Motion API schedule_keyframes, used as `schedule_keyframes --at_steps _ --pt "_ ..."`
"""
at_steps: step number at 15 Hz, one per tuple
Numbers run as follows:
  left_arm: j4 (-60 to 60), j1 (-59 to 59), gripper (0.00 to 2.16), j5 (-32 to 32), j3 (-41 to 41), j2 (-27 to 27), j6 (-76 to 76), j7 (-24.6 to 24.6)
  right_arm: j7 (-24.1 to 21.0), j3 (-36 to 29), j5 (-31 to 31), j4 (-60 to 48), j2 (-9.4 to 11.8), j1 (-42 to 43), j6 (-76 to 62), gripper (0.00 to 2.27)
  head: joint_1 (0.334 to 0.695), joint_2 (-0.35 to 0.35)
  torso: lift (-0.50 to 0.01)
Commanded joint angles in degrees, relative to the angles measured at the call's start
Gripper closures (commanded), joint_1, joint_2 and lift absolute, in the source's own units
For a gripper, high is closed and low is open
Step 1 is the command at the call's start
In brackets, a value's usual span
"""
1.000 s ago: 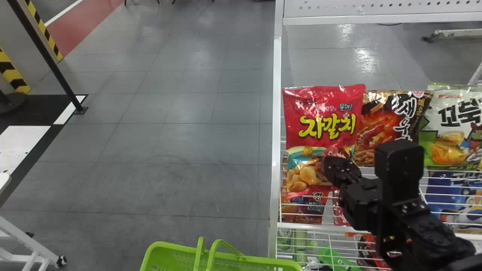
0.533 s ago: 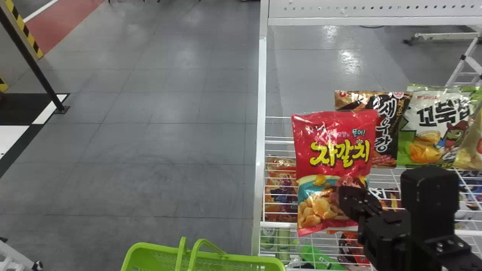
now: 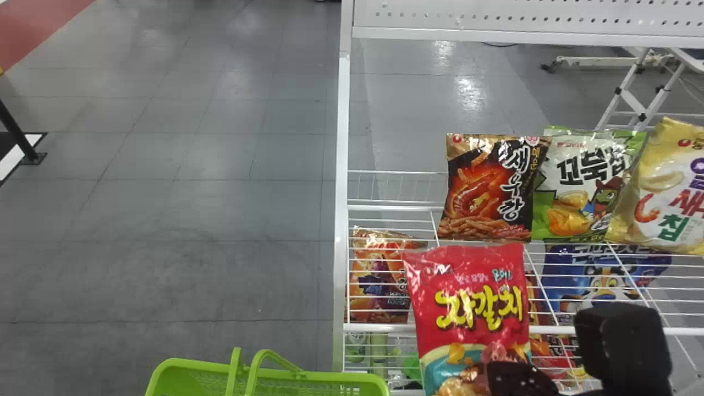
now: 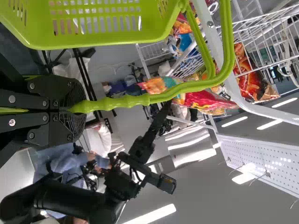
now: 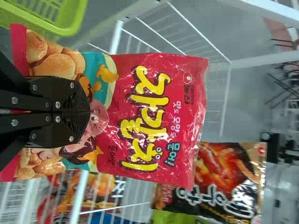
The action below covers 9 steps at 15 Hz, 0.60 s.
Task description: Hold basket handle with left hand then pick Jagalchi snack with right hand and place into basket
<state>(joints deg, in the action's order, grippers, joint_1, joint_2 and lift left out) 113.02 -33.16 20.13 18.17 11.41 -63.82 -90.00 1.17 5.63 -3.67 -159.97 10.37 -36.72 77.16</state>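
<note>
The Jagalchi snack [image 3: 473,297] is off its place among the display bags, upright in the lower right of the head view, in front of the wire rack [image 3: 385,328]. I have it near its bottom end in my right gripper [image 5: 77,109], the two black fingers closed on the red packet, its printed face towards the head camera. So the picking looks done to me, and the carrying and the placing are left.

The green basket [image 3: 324,375] is at the bottom edge, left of centre, well apart from the packet and to its left. My left gripper [image 4: 77,108] is clamped on the basket handle [image 4: 126,101], so that half of the job is in order and only has to last. The basket's floor is cut off by the frame's bottom edge, so I can't fairly say what lies in it.

Further out, the dark shrimp bag [image 3: 487,187] and the green-and-white bag [image 3: 588,187] stand side by side, right of centre, with a yellow bag [image 3: 660,192] at the right edge. What remains, I judge, is to bring the packet left over the basket's opening, lower it past the rim and let go.
</note>
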Motion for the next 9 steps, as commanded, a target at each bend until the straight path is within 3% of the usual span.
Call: schedule_keyframes --at_steps 1,4,9 --pt "-0.5 0.4 2.14 0.0 -0.3 -0.1 0.1 -0.6 0.9 -0.2 -0.6 -1.7 0.0 -1.7 4.5 2.25 0.695 -0.054 -0.009" --pt "-0.8 0.6 2.14 0.0 -0.5 0.1 0.1 -0.6 3.4 -5.8 -12.1 -1.7 -0.3 -2.1 8.8 2.25 0.695 -0.044 -0.009" --pt "-1.1 0.6 2.14 0.0 -0.5 0.0 0.4 -0.6 3.6 -6.2 -19.3 -4.6 -1.5 -2.1 12.9 2.25 0.695 0.028 -0.009"
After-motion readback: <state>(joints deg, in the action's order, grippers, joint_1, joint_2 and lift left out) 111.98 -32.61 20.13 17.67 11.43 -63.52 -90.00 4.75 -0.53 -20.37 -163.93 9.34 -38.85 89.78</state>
